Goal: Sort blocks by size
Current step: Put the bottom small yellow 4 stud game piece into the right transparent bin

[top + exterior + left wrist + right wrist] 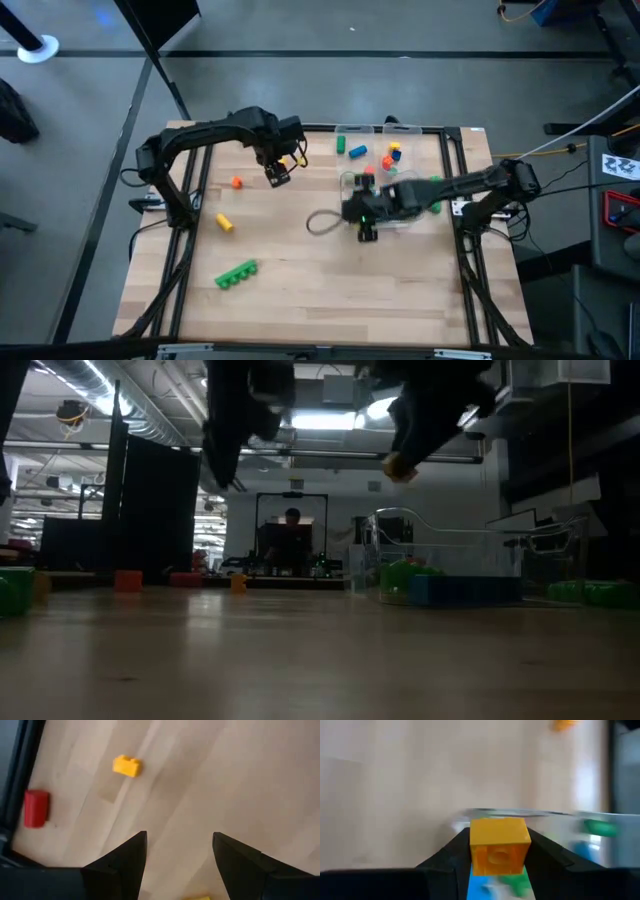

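Note:
My right gripper (367, 230) is shut on an orange-yellow block (499, 845) and hangs above the near left part of the clear plastic tray (385, 197). The block also shows in the low view (400, 465), well above the table. Blue and green blocks (500, 882) lie in the tray below it. My left gripper (278, 176) is open and empty above the table's far left part. Under it in the left wrist view lie a yellow brick (126, 766) and a red cylinder (36, 808). My right gripper pinches the orange-yellow block by its two opposite sides (476, 851) between its two fingers. The fingers come from above, pointing down. The block is lifted clear, hanging over the tray, with one broad face toward the wrist camera.
Loose blocks lie on the wood: an orange one (237, 182), a yellow one (224, 222) and a long green studded bar (236, 273) on the left, and several small ones (358, 152) near the far edge. Black frame rails run along both table sides.

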Controlling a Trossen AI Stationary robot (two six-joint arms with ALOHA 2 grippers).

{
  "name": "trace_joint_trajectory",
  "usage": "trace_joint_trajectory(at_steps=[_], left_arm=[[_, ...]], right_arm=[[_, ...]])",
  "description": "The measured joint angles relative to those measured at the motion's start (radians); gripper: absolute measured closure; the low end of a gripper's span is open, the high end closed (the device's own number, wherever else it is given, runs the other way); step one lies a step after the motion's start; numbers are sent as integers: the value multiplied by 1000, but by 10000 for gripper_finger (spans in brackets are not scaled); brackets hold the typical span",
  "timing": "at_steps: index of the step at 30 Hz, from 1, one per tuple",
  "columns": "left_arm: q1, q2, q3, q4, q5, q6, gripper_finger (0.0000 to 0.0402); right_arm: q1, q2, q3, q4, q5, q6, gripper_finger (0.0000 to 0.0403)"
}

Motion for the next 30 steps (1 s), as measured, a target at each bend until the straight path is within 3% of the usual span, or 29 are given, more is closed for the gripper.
trace_joint_trajectory(at_steps=[8, 22, 26, 30], left_arm=[[109, 0, -163, 246, -6, -174, 192], [177, 1, -314, 654, -3, -436, 192], [166, 9, -356, 684, -4, -488, 192], [157, 9, -384, 685, -3, -508, 192]], right_arm=[[-239, 0, 30, -141, 140, -148, 252], [-578, 2, 30, -233, 129, -173, 251], [-641, 6, 30, -258, 112, -172, 251], [-690, 6, 30, -250, 26, -171, 251]])
